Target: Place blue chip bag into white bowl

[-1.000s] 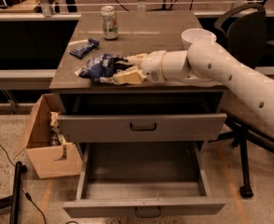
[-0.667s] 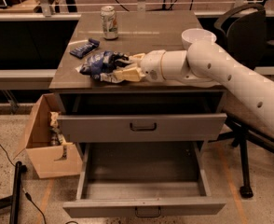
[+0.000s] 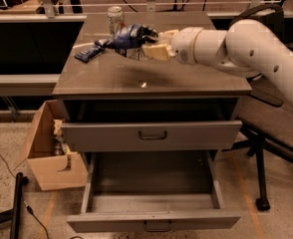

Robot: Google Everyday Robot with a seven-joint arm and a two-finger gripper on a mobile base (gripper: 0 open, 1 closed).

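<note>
Brown cardboard box (image 3: 44, 156) on the floor at left, not relevant. On the grey counter (image 3: 186, 78): flat dark blue bar-shaped wrapper (image 3: 88, 53) far left, tall green-and-white drink can (image 3: 115, 18) behind it. Neither is the target. The crumpled shiny blue foil chip bag (image 3: 128, 37) hangs clear of the counter, just right of the can. Its right end is clamped in the cream two-finger gripper (image 3: 147, 44) on the white arm (image 3: 246, 46), which reaches in from the right. Small white bowl: can't make it out, probably hidden behind the white arm. Advice: confirm the bowl position first, then centre the bag over its rim. Go low before letting go, since the foil looks springy and could pop out. Keep clear of the can.
</note>
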